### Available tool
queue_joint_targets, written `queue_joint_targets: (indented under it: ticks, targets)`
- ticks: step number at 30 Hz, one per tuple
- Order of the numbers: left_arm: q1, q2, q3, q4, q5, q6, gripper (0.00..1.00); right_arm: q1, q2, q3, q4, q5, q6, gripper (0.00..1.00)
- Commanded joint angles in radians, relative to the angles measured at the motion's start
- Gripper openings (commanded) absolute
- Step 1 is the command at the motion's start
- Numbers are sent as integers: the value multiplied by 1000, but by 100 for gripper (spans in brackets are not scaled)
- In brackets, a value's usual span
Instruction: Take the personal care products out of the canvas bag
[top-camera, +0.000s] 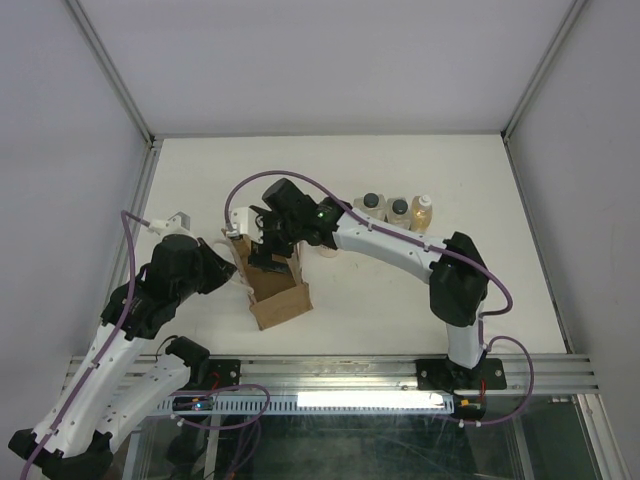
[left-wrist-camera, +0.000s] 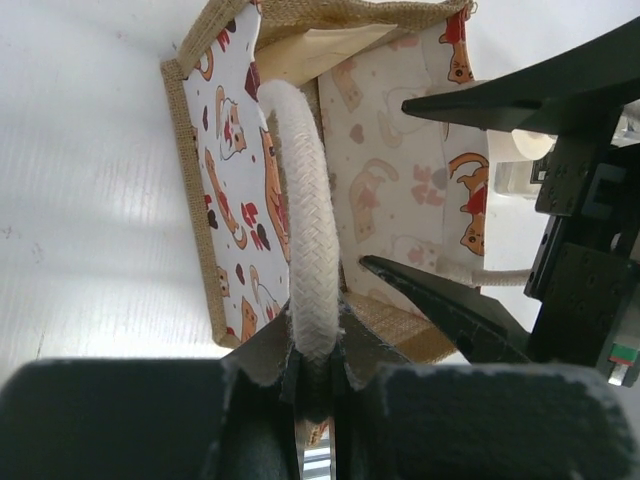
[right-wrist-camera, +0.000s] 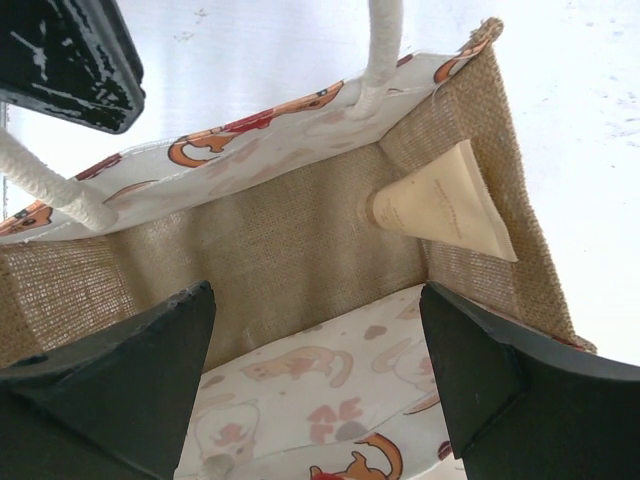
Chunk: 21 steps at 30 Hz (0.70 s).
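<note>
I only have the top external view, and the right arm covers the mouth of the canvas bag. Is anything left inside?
Observer: Yes. The right wrist view shows a small beige tube lying in a corner of the canvas bag.
Operator: Has the right arm got it?
Observer: No. The right gripper has its jaws open, apart from the tube.
Operator: And the left arm?
Observer: The left wrist view shows the left gripper with its jaws shut on a white loop handle.
</note>
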Motion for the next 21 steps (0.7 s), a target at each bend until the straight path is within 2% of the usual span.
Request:
queue_joint_targets:
  ticks: [1,11,15,21]
  targets:
    - [1,-24,36,-12,15,20,0,-1,-3,65,54,27,-23,86]
    - [0,-32,57,-63,26,52,0,-12,54,98,49,72,-26,86]
    - [0,-29,58,-63,36,55,0,-14,60,123,12,30,-76,84]
    - [2,-28,56,-63,36,61,0,-38,25,100,49,-36,-118,84]
